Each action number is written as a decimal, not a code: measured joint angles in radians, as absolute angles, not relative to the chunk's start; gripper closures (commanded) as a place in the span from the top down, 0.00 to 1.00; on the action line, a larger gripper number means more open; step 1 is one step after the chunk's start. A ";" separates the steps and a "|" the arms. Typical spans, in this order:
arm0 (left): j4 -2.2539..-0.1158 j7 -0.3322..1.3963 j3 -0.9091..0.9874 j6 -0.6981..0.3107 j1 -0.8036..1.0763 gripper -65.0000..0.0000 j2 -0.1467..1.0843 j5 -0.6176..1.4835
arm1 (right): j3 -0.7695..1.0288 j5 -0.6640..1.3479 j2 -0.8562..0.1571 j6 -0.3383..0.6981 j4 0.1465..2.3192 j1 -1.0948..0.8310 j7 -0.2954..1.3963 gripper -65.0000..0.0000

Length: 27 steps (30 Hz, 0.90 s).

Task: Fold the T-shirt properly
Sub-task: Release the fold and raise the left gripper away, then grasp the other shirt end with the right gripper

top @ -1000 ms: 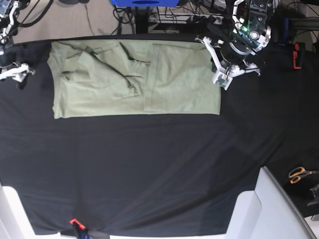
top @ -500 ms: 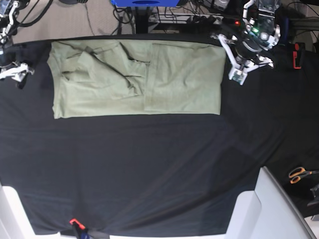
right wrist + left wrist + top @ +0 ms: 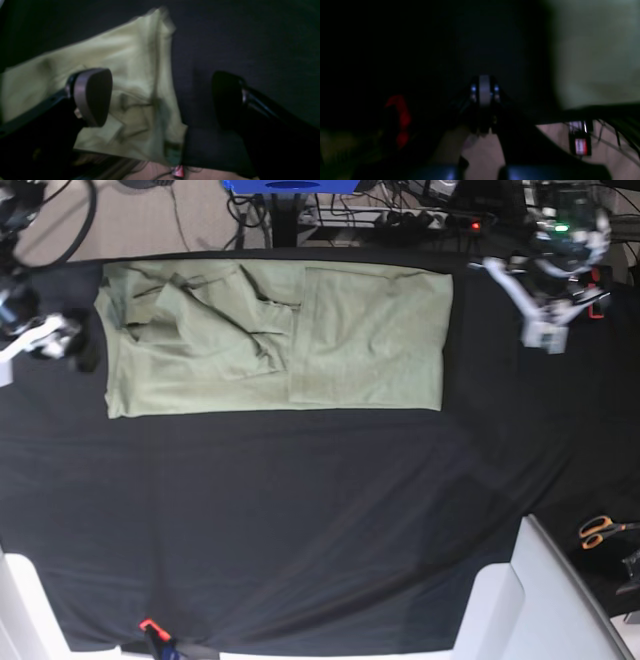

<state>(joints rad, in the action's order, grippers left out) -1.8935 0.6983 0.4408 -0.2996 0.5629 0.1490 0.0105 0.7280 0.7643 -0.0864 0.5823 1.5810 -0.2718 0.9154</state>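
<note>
Two grippers hovering off T-shirt point(image 3: 275, 340), neither holding anything. T-shirt lying partly folded, rumpled, at far edge of black tablecloth point(image 3: 320, 520). Left gripper point(image 3: 483, 91) showing jaws pressed together, sitting beyond shirt's edge. Right gripper point(image 3: 162, 97) spreading wide just beside shirt's edge. Scissors point(image 3: 600, 530) lying well apart.
</note>
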 measured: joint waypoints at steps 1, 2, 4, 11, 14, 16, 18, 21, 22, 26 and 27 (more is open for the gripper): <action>-1.888 0.696 0.488 -0.316 0.564 0.00 0.147 0.077 | 0.748 0.793 -0.092 0.585 1.575 -0.263 0.962 0.92; -1.881 0.696 0.534 -0.368 0.562 0.00 0.147 0.163 | 0.767 0.815 -0.096 0.585 1.568 -0.254 1.013 0.92; -1.855 0.690 0.632 -0.482 0.566 0.00 0.154 0.309 | 0.799 0.818 -0.094 0.585 1.539 -0.229 1.026 0.92; -1.769 0.695 0.847 -0.686 0.582 0.00 0.155 0.376 | 0.799 0.817 -0.221 0.580 1.198 -0.151 1.056 0.92; -1.718 0.694 0.875 -0.701 0.578 0.00 0.151 0.383 | 0.757 0.854 -0.215 0.592 1.125 -0.159 1.050 0.92; -1.698 0.699 0.883 -0.689 0.582 0.00 0.156 0.368 | 0.704 0.854 -0.213 0.595 1.124 -0.147 1.049 0.92; -1.697 0.700 0.883 -0.690 0.582 0.00 0.154 0.373 | 0.643 0.866 -0.208 0.596 1.125 -0.140 1.046 0.92; -1.698 0.697 0.873 -0.698 0.577 0.00 0.150 0.379 | 0.610 0.890 -0.176 0.603 1.126 -0.143 1.030 0.92; -1.698 0.697 0.874 -0.699 0.577 0.00 0.150 0.379 | 0.596 0.891 -0.167 0.607 1.127 -0.144 1.026 0.92; -1.698 0.696 0.875 -0.697 0.577 0.00 0.152 0.376 | 0.543 0.907 -0.151 0.611 1.131 -0.142 1.020 0.92; -1.698 0.697 0.873 -0.697 0.576 0.00 0.151 0.376 | 0.524 0.907 -0.150 0.611 1.132 -0.142 1.015 0.92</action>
<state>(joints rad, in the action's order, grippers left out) -1.6978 0.6968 0.8734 -0.6968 0.5762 0.1509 0.3756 0.5240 0.9073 -0.1501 0.6113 1.1320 -0.1425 1.0149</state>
